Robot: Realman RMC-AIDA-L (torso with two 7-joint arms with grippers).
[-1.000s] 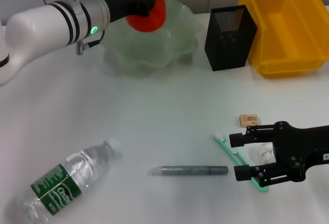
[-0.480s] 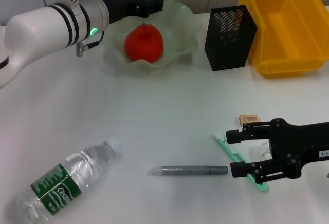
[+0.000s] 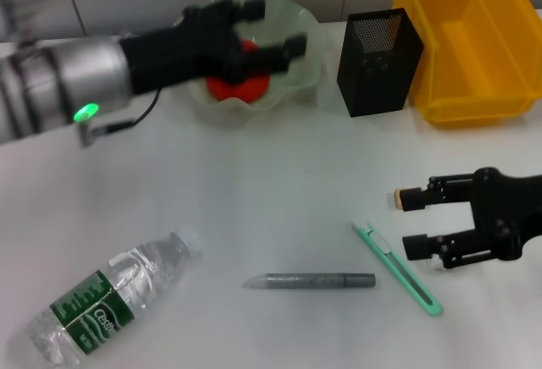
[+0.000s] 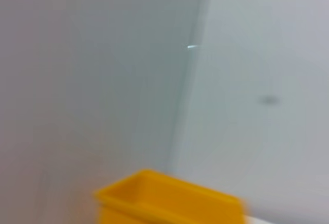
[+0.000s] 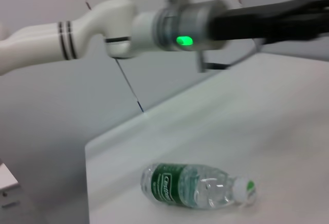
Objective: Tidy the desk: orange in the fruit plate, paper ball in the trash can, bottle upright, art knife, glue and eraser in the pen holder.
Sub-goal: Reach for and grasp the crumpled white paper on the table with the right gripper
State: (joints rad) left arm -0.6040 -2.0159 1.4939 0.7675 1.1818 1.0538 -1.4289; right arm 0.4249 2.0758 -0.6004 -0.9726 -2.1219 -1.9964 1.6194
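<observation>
The orange (image 3: 240,88) lies in the pale green fruit plate (image 3: 301,24), partly hidden by my open left gripper (image 3: 269,35), which hovers over it. My right gripper (image 3: 411,223) stands open at the right. Its upper fingertip covers most of the tan eraser (image 3: 397,200). I cannot make out the paper ball. The green art knife (image 3: 396,267) lies just left of that gripper. The grey glue stick (image 3: 309,281) is further left. The bottle (image 3: 106,297) (image 5: 198,190) lies on its side at the front left. The black mesh pen holder (image 3: 378,60) stands at the back.
The yellow trash can (image 3: 474,39) (image 4: 169,198) stands at the back right, beside the pen holder. My left arm (image 3: 59,90) (image 5: 175,23) reaches across the back left of the white table.
The left gripper let go of the orange, which now rests in the plate, and the arm has swung higher across it. The right gripper shifted right, off the knife.
</observation>
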